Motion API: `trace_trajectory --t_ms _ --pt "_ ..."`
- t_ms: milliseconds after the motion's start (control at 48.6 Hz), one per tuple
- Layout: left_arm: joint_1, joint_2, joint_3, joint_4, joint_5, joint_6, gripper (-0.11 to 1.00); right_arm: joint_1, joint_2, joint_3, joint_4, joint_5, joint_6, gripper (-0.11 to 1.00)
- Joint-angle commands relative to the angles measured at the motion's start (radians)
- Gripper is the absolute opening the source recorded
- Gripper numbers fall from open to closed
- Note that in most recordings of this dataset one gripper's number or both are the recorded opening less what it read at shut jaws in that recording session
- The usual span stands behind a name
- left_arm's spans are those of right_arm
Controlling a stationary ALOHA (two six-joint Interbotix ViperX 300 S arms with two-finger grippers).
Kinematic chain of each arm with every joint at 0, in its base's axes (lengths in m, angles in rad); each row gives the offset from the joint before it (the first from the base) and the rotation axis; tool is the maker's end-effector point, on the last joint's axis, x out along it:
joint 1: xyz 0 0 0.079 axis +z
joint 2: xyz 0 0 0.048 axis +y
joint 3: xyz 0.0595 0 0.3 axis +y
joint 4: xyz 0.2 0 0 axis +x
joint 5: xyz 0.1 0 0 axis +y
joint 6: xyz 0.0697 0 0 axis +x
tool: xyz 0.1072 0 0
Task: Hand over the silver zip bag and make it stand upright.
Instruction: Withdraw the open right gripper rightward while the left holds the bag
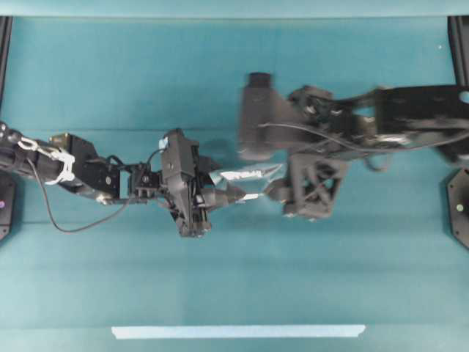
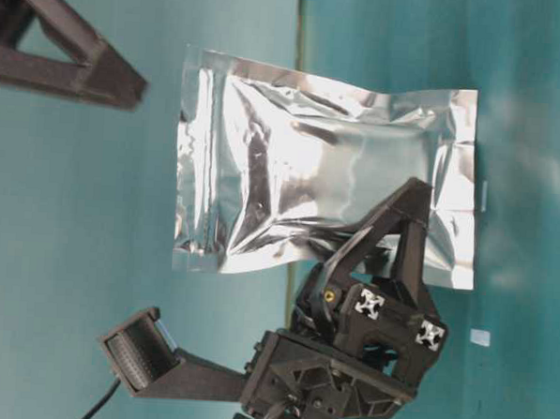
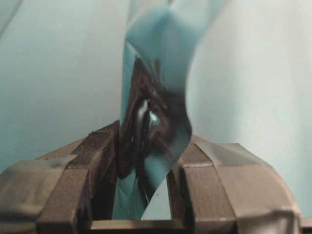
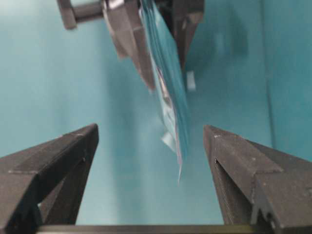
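Observation:
The silver zip bag [image 1: 249,174] hangs in the air over the middle of the table, seen edge-on from overhead. In the table-level view the silver zip bag [image 2: 310,174] shows its crinkled broad face. My left gripper [image 1: 223,187] is shut on one edge of it. In the left wrist view the foil [image 3: 156,73] rises from between that gripper's [image 3: 151,141] pads. My right gripper [image 4: 151,127] is open, jaws wide apart. The bag's free edge [image 4: 168,83] points in between its fingertips without touching either one. The right arm [image 1: 344,125] comes in from the right.
A pale tape strip [image 1: 238,331] lies along the table's front edge. A small white scrap [image 2: 480,337] sits on the teal surface below the bag. Dark posts [image 1: 458,205] stand at the table's left and right edges.

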Motion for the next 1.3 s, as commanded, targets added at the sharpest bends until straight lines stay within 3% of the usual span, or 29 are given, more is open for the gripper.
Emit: trace_trajectory --t_ms 0,247,514,1276 --pt "-0.008 -0.008 -0.002 0.003 -0.003 0.002 0.29 -0.003 -0.080 0.052 -0.002 -0.078 0.020 0.88" --pt "-0.009 -0.008 0.003 0.003 -0.003 0.003 0.29 -0.003 -0.241 0.219 -0.002 -0.288 0.021 0.88" --pt "-0.011 -0.009 0.005 0.003 -0.002 0.034 0.29 -0.011 -0.370 0.330 0.002 -0.360 0.023 0.87" --pt "-0.011 -0.009 0.003 0.003 -0.002 0.032 0.29 -0.009 -0.390 0.377 0.003 -0.383 0.052 0.86"
